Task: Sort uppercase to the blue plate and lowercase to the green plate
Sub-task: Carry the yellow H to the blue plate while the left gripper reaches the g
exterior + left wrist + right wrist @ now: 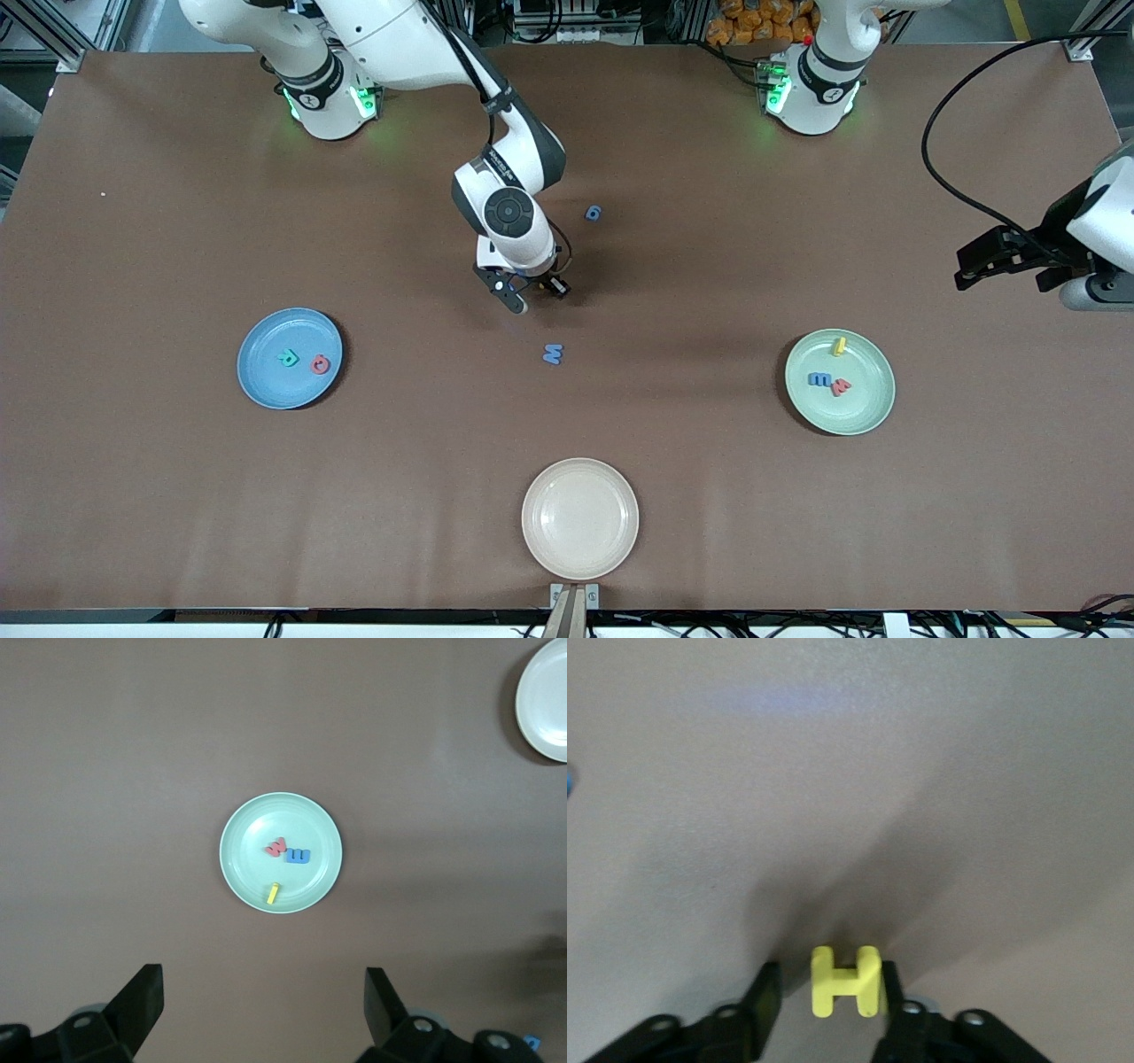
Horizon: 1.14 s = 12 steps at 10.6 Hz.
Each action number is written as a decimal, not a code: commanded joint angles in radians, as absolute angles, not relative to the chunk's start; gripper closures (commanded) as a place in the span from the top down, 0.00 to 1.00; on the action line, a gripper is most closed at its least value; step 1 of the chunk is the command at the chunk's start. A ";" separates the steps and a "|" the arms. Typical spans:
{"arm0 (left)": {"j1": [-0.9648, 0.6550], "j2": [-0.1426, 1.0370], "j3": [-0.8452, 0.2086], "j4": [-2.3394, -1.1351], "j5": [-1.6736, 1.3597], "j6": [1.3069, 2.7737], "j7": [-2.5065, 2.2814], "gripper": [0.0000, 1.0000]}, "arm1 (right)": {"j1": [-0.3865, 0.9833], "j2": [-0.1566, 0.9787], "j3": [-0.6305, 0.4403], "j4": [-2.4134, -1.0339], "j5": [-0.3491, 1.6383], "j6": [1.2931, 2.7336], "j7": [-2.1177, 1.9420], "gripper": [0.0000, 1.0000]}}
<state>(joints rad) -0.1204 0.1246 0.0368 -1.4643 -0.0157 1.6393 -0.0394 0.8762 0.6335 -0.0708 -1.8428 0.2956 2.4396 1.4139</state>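
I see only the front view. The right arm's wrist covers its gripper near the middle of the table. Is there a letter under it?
Observer: Yes. A yellow H lies on the table, between the fingers of the right gripper.
Operator: Is it gripped?
Observer: Not fully. One finger touches the H, and a gap shows at the other.
Operator: And the left gripper?
Observer: The left gripper waits with its fingers wide apart, holding nothing.

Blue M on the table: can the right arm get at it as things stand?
Probably not yet: the right gripper has its fingers around the yellow H. The blue M lies bare on the table close by, nothing over it, so reach looks fine afterwards.
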 commanded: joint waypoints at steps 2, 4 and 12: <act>-0.120 0.109 -0.070 -1.492 -0.037 1.586 -0.086 1.00 | 0.891 0.624 -0.081 -1.864 0.270 2.433 1.443 0.00; -0.115 0.103 -0.162 -1.525 -0.038 1.586 -0.239 1.00 | 0.891 0.608 -0.090 -1.861 0.270 2.424 1.440 0.00; -0.124 0.118 -0.538 -1.819 -0.037 1.880 -0.667 1.00 | 0.873 0.561 -0.300 -1.812 0.241 2.160 1.075 0.00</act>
